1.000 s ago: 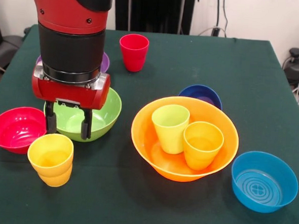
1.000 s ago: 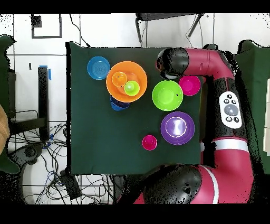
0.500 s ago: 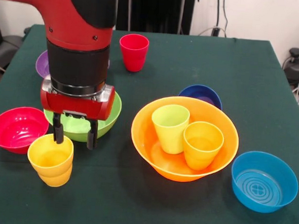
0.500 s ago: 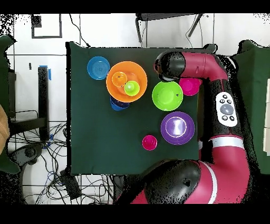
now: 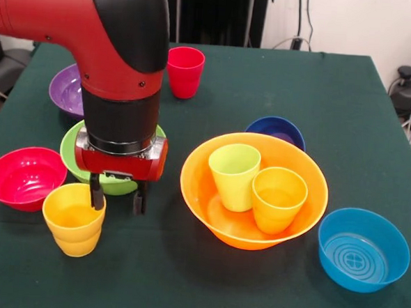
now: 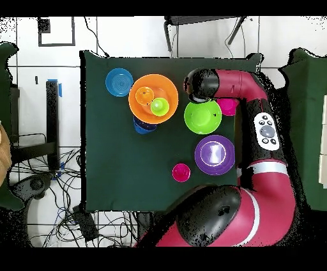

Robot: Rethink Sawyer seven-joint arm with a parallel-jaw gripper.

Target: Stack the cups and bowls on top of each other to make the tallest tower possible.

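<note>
On the desk, the big orange bowl holds the light green cup and the orange cup upright, side by side. Left of it, the pincer hangs open, one finger at the yellow cup's rim.

arm hides yellow cup overhead, covers part of red bowl
</note>
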